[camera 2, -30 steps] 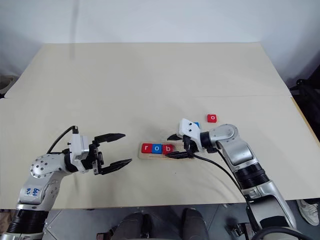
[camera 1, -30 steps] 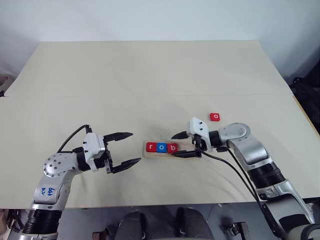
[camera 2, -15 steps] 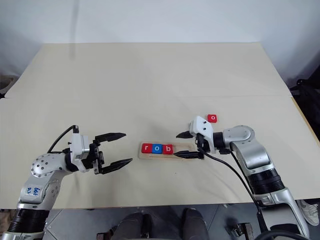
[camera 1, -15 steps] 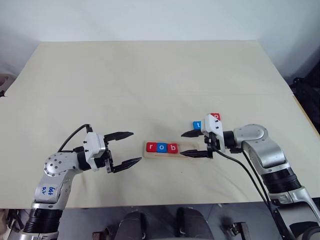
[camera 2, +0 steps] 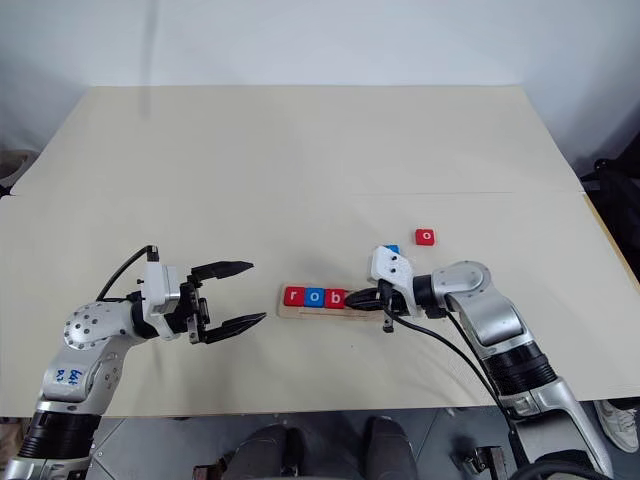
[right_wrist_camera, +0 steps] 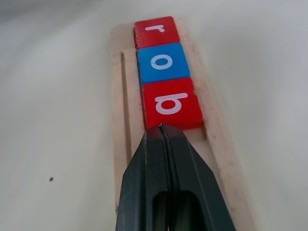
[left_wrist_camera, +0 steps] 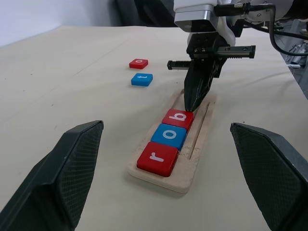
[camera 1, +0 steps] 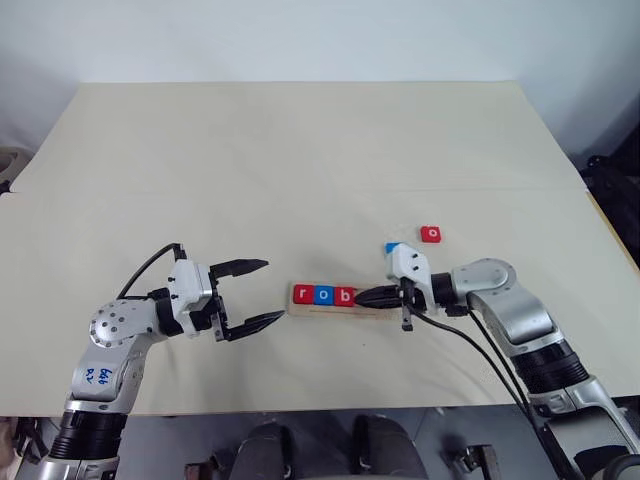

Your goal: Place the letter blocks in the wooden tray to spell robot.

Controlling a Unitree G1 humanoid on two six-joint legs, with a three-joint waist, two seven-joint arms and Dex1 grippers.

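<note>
Reading r, o, b in the wooden tray.

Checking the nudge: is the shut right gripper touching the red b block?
Touching: the right wrist view shows the right gripper tip against the red b block edge, no gap.

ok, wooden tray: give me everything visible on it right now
The wooden tray is a long, narrow strip of pale wood lying flat on the cream table. It has a shallow recessed slot and a thin groove alongside. Three tiles sit edge to edge at its left end: red r, blue o, red b. The rest of the slot is bare. The right gripper, jaws shut, has its tip in the slot at the b tile's edge.
</note>
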